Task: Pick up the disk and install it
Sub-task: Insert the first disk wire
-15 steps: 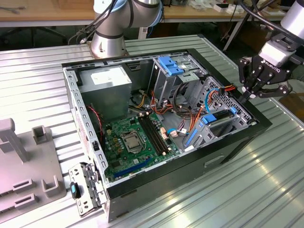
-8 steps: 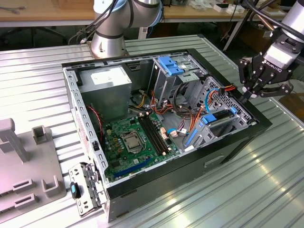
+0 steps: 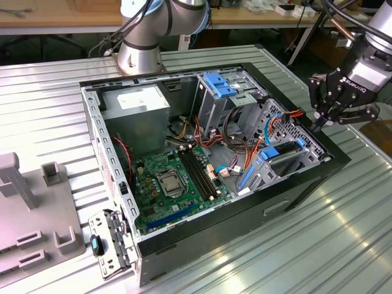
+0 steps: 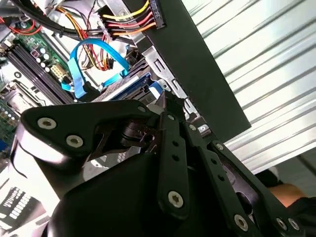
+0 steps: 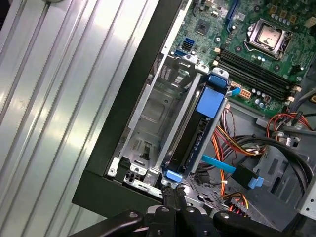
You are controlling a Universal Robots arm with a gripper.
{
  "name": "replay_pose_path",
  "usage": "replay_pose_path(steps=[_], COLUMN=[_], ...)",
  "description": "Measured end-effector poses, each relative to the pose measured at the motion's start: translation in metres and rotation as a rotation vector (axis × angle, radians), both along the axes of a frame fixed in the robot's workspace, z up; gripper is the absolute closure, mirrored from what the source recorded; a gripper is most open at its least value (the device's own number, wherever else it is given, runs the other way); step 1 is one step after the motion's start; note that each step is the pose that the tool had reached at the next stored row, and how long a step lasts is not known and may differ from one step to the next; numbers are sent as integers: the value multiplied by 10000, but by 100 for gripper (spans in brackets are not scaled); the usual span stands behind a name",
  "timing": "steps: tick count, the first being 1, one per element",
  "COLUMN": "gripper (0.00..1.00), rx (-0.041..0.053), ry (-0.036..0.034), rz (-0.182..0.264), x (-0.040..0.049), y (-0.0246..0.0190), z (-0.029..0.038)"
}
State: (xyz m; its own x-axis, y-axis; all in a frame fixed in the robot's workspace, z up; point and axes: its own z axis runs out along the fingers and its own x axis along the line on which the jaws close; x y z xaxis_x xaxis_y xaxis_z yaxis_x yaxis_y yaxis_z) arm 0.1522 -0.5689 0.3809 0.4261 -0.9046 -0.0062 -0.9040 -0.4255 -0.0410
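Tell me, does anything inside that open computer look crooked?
Not that I can see: the disk lies in the metal bay without a visible tilt, with the gripper at its blue end tab.

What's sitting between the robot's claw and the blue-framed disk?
Nothing: in the first wrist view the gripper sits right at the blue end tab of the disk, with no other part between.

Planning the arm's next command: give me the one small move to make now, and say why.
Probably ease the gripper down onto the blue tab at the closest end of the disk and press gently. The disk already lies in the bay, the shut gripper's tip hangs just off that tab, and I cannot tell whether the disk is fully seated.
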Motion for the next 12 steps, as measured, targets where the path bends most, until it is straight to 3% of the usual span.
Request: replay_pose_path(steps=[3, 4, 8, 12], gripper=[89, 89, 89, 89], rx=[1, 0, 0, 0], ry=[0, 0, 0, 0], rz=[935, 1463, 2414, 3018], x=[7, 8, 11, 13], y=[0, 0, 0, 13], z=[-2, -2, -3, -3])
